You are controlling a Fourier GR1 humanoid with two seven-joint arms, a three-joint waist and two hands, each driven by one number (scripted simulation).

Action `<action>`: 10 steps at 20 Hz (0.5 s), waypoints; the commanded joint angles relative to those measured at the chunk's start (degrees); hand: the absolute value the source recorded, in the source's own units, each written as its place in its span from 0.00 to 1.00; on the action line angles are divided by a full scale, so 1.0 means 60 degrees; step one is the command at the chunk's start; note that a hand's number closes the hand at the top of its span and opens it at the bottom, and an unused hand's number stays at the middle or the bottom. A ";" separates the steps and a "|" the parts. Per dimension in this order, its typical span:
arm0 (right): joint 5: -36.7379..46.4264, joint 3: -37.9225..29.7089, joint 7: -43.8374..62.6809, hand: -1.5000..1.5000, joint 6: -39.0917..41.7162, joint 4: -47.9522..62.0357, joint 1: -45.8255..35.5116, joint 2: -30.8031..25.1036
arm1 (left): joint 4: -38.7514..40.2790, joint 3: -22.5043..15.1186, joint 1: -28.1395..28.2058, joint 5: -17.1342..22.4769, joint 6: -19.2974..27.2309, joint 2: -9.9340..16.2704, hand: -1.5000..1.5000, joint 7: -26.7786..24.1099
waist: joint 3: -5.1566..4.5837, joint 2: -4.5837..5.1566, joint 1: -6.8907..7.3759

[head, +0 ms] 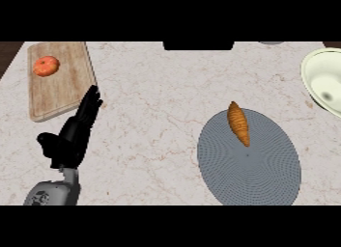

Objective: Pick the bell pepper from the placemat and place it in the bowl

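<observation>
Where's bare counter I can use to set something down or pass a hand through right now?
The widest bare patch lies between the cutting board and the placemat, running up the middle of the counter. The placemat's lower half is bare below the orange vegetable. The left side is crowded by the left hand; the bowl fills the right edge.

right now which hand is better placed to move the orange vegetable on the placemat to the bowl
Right, probably: the orange vegetable lies on the placemat right of centre, the bowl sits at the right edge, and the left hand rests far left.
</observation>
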 commanded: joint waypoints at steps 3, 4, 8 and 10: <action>-0.0528 -0.0609 0.2088 1.00 0.0037 0.0846 -0.2417 -0.0834 | 0.0222 0.0107 -0.0644 -0.0033 0.0059 -0.0094 0.50 0.0426 | 0.0004 0.0025 0.0062; 0.0002 -0.0366 0.1845 1.00 -0.0312 0.1586 -0.2760 -0.0678 | -0.0630 -0.0442 0.0381 -0.0296 0.0209 -0.0329 0.50 0.0336 | 0.0006 0.0023 0.0152; 0.0381 -0.0383 0.2111 1.00 -0.0117 0.2515 -0.3522 -0.1212 | -0.0150 -0.0307 0.0203 -0.0274 0.0146 -0.0365 0.50 -0.0052 | 0.0006 0.0028 0.0110; 0.0483 0.0077 0.2023 1.00 -0.0338 0.3786 -0.4648 -0.1113 | -0.0046 0.0536 -0.0396 0.0354 -0.0530 0.0457 0.50 0.0326 | 0.0004 0.0053 0.0227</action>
